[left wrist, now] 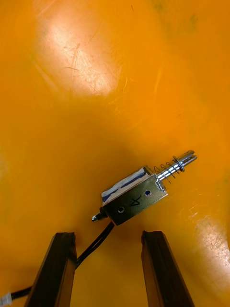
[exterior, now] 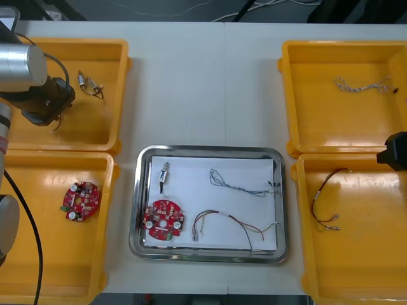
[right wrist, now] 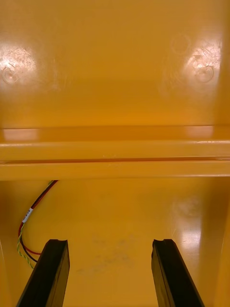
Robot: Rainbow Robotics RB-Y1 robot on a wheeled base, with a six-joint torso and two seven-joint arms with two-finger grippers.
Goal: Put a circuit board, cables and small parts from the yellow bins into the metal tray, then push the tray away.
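Four yellow bins stand on the light worktop point(exterior: 210, 82), two at each side, with the metal tray point(exterior: 141, 190) between the near pair. The tray is white inside and holds four things lying apart from each other: a round red circuit board point(exterior: 164, 220) at its near left corner, a small metal part point(exterior: 164, 175) beyond that, a blue and white cable point(exterior: 238, 187) toward the far right, and a red and yellow cable point(exterior: 222, 214) along the near side.

The left gripper point(left wrist: 108, 235) hangs over the left far bin point(exterior: 95, 124). Its fingers point(left wrist: 57, 264) stand well apart with nothing between them. Just beyond their tips a second metal part point(left wrist: 136, 194) lies on the bin floor, its spring end pointing away, and a thin black lead point(left wrist: 96, 242) runs back from it past one finger.

The right gripper point(right wrist: 110, 242) sits at the right edge of the worktop, over the right near bin point(exterior: 362, 267). Its fingers point(right wrist: 52, 268) are also spread wide and hold nothing. A spare red and yellow cable point(exterior: 321, 190) lies on that bin's floor, off to one side of the fingers and apart from them.

A spare circuit board point(exterior: 81, 201) rests in the left near bin point(exterior: 38, 254), and a twisted blue and white cable point(exterior: 362, 86) lies in the right far bin point(exterior: 343, 127).
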